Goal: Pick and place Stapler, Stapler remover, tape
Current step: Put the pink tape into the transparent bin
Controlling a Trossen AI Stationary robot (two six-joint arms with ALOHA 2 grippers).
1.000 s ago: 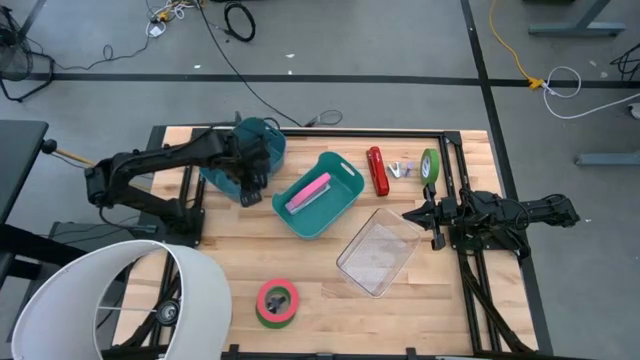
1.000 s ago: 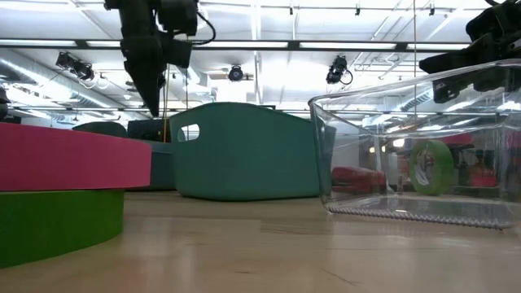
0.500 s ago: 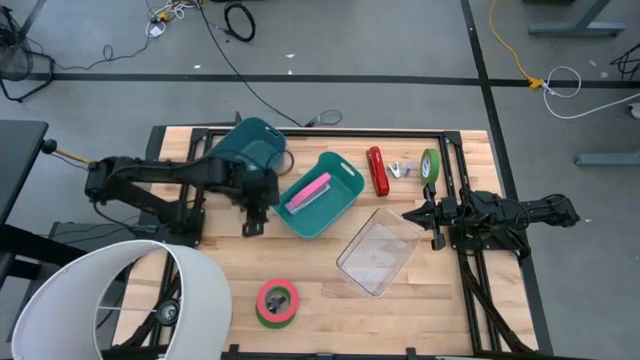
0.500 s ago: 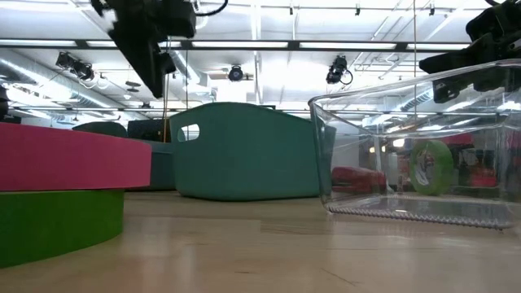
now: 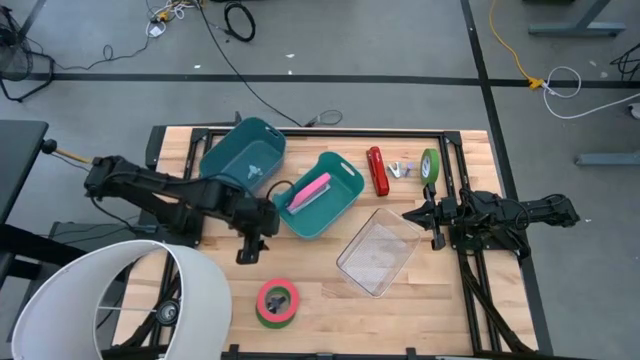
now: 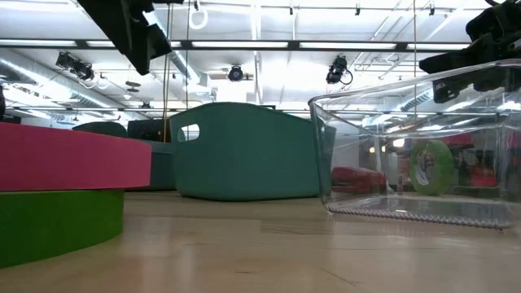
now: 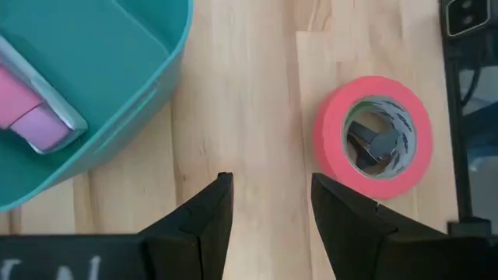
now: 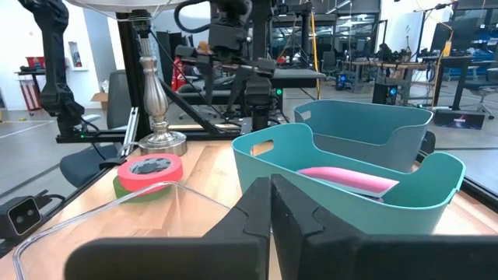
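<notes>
Red tape roll [image 5: 277, 300] sits flat near the bench [image 5: 440, 290] front edge. We'd lower the left claw [image 5: 247, 249] straight over it, then straddle the rim. That claw's open and empty, tape just ahead of it; the right claw [image 5: 414, 214] waits closed beside the clear bin [image 5: 378, 250].

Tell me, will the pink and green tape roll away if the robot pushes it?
Probably not: the tape roll lies flat on the table, so it would likely slide. It looks stiff, a solid ring. Stood on edge, like the green roll, it might roll.
</notes>
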